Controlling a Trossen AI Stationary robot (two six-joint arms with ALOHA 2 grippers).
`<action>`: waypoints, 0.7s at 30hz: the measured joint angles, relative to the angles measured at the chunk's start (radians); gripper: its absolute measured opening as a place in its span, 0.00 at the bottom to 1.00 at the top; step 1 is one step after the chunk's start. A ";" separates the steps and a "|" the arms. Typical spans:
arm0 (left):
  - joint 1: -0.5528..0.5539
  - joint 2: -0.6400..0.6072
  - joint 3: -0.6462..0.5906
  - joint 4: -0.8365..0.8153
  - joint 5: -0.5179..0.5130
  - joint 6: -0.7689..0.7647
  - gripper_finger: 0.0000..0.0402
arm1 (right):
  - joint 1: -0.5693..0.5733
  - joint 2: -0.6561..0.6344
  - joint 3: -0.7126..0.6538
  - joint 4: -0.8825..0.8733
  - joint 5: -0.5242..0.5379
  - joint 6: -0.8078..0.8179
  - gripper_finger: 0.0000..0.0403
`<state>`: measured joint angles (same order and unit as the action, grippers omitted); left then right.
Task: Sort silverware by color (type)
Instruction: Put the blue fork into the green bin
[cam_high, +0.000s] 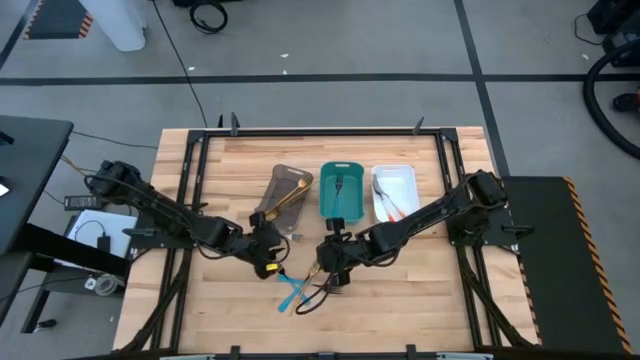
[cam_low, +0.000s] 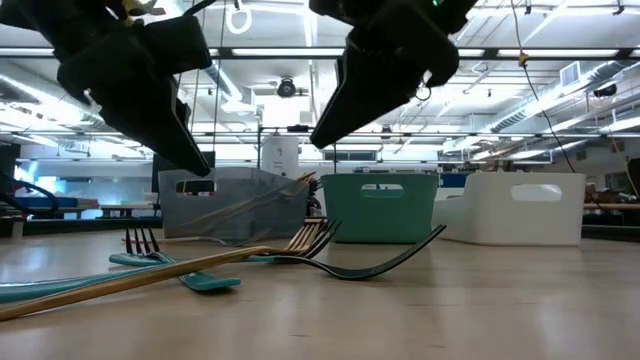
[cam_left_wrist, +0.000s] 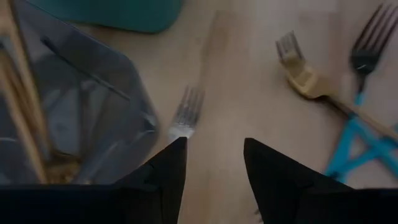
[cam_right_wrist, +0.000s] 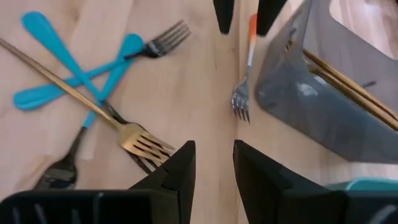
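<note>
Gold fork (cam_right_wrist: 140, 140) crosses blue-handled dark silverware (cam_right_wrist: 74, 74).

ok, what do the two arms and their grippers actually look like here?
Both arms are black, jointed link chains with dark cabling along them. The left gripper carries a small yellow marking; the right gripper is plain black. In the wrist views each has two flat, matte black fingers that taper to blunt wedge tips.

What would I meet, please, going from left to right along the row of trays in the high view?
Grey-brown tray with gold pieces, then teal tray with a dark piece, then white tray with orange-handled pieces.
</note>
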<state>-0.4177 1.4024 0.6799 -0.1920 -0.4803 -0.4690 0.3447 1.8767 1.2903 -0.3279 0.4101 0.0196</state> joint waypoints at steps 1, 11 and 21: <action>-0.014 0.001 -0.001 -0.004 -0.033 0.010 0.42 | 0.000 0.000 -0.009 0.004 0.010 0.005 0.29; -0.047 0.000 -0.001 -0.123 -0.098 0.045 0.42 | 0.044 0.000 -0.035 0.014 0.135 0.071 0.29; 0.041 0.037 -0.001 -0.175 0.034 0.088 0.42 | 0.067 0.000 -0.036 -0.088 0.215 0.144 0.29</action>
<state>-0.3767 1.4395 0.6788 -0.3674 -0.4463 -0.3811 0.4122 1.8771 1.2545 -0.4157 0.6254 0.1637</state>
